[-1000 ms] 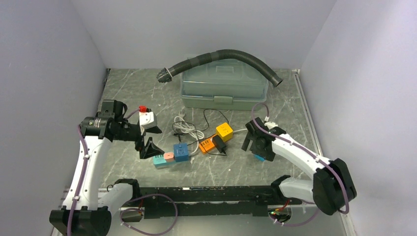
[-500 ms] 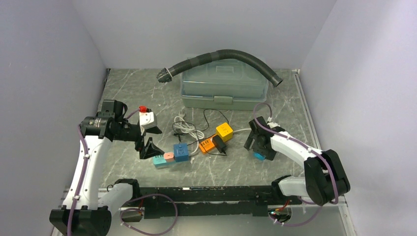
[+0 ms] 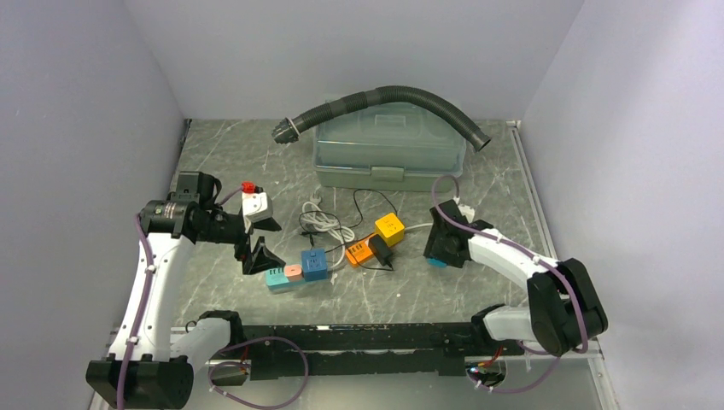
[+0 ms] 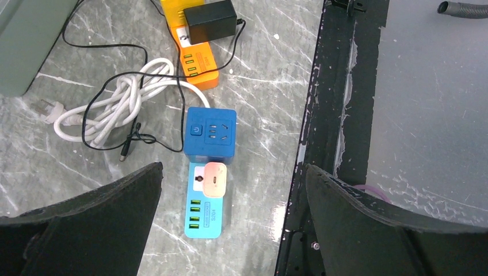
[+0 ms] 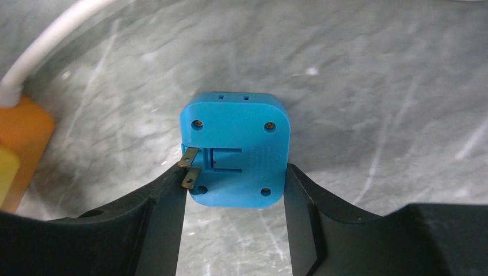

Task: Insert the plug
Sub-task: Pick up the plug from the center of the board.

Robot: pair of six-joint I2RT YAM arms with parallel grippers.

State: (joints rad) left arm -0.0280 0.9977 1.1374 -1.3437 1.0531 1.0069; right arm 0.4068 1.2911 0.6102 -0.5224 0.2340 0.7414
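Our right pincer is set about the blue plug, narrowed to the plug's width with one finger against each side of its body, so we read it as gripping the plug. The plug is held just off the surface, back face up. Its two metal blades stick out at 9 o'clock, just by the finger on that side.

Seen from above, the plug sits at about 4 o'clock from the middle of the surface. The outlets lie well apart from it toward 9 o'clock. An orange strip is nearer, then comes the blue cube socket at the end of a light blue strip, beside a pink adapter. Our left pincer hangs wide open and empty above that cube.

We judge the step in hand to be the pickup: grip made, plug just lifted. Next we would need to lift it higher, carry it toward 9 o'clock, and turn the wrist so the blades point down over a free outlet. Which outlet is meant we cannot tell. The left pincer could steady the strip.
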